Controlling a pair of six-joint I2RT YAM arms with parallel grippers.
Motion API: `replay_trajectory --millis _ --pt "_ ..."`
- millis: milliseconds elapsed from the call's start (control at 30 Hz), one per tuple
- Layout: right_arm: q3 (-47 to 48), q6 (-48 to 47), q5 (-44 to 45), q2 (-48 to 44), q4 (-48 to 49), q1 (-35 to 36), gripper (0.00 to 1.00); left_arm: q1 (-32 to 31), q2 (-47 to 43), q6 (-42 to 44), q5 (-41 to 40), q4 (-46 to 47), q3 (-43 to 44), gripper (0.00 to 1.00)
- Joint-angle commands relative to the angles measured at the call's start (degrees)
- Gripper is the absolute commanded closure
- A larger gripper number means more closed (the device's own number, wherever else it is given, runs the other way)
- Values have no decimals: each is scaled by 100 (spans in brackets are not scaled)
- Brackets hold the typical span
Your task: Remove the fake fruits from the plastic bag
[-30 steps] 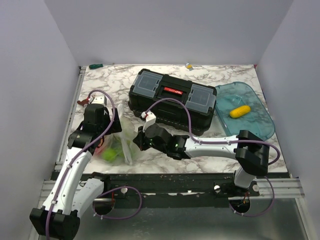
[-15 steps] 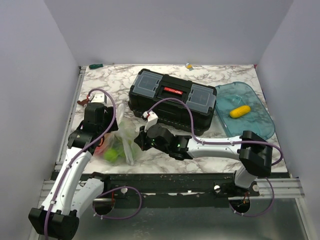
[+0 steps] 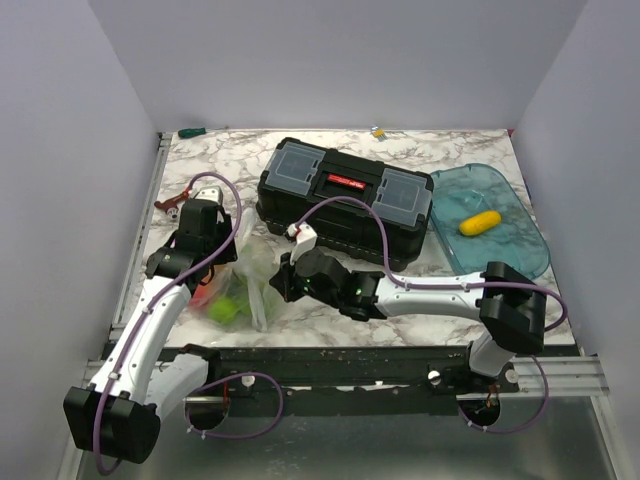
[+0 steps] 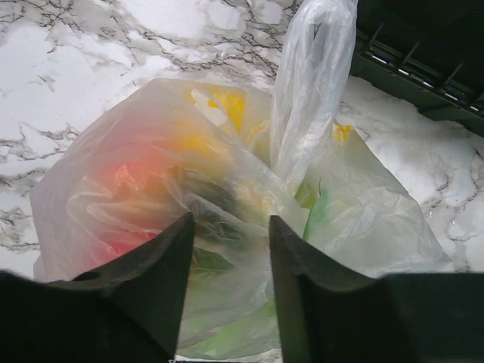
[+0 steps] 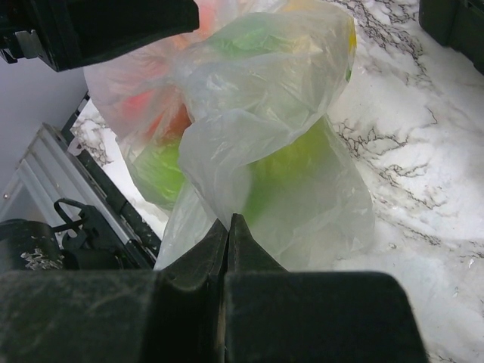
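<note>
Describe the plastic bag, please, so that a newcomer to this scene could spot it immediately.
Start at the black toolbox in the middle of the marble table. Just in front of its left end lies the plastic bag. It is the only soft, crinkled see-through thing, with red and green fruits showing inside, unlike the rigid blue tray.

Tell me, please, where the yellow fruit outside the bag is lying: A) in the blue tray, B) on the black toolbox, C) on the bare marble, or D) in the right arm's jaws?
A: the yellow fruit rests inside the blue tray, right of the toolbox.
</note>
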Motion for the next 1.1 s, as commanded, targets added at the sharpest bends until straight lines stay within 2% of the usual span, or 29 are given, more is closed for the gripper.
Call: replay_trajectory --millis 0,200,300,367,400,467,500,667,833,933,1067 --pt "-122 -3 189 -183 155 39 99 -16 -101 102 416 103 -24 66" --pt "-50 -25 193 -179 135 39 99 -6 -159 167 616 154 -47 72" --pt "-48 -25 202 -157 130 33 99 -7 -185 200 675 165 -47 84" --pt "-47 -20 202 -148 123 38 99 -9 -194 213 669 178 -60 85" --pt "-47 -21 203 -148 123 41 99 -6 -181 213 648 169 -65 75" --pt "-32 -17 189 -157 126 39 99 -10 -113 180 523 122 -44 37" --pt "-30 -21 189 -165 127 37 99 -6 -76 155 437 85 -30 29" --pt "-22 -45 229 -215 111 36 99 -6 202 134 450 14 13 27" --pt "-39 -56 291 -262 117 32 99 -7 325 165 633 6 35 44" --pt "-52 -64 332 -256 114 35 99 -11 260 222 867 85 2 60" --pt "-98 -57 380 -214 98 40 99 -6 100 228 856 141 8 99"
